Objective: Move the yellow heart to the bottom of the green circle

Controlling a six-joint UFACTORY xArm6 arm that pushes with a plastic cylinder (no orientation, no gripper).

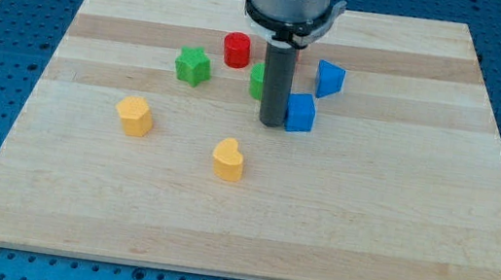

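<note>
Yellow heart-shaped block (227, 158) lies flat on the pale wooden board (395, 229), toward the view's bottom and a little left of the green circle, well apart from it. That green circular block (256, 80) is mostly hidden behind the dark rod, so only its left edge shows and its shape is hard to confirm. My tip (270, 123) rests on the board just toward the view's bottom-right of the green circle, close beside it; whether they touch I cannot tell. The rod is a plain straight stick with nothing to spread or pinch, and it holds nothing. A blue cube-like block (300, 113) sits right of the green circle, directly against the rod's right side. A second blue block (329, 78), wedge-like, stands further right and slightly toward the top. A red cylinder block (237, 50) is just up and left of the green circle. A green star-shaped block (193, 65) lies left of it. A second yellow block (135, 116), hexagonal, sits far to the lower left of the green circle.
</note>
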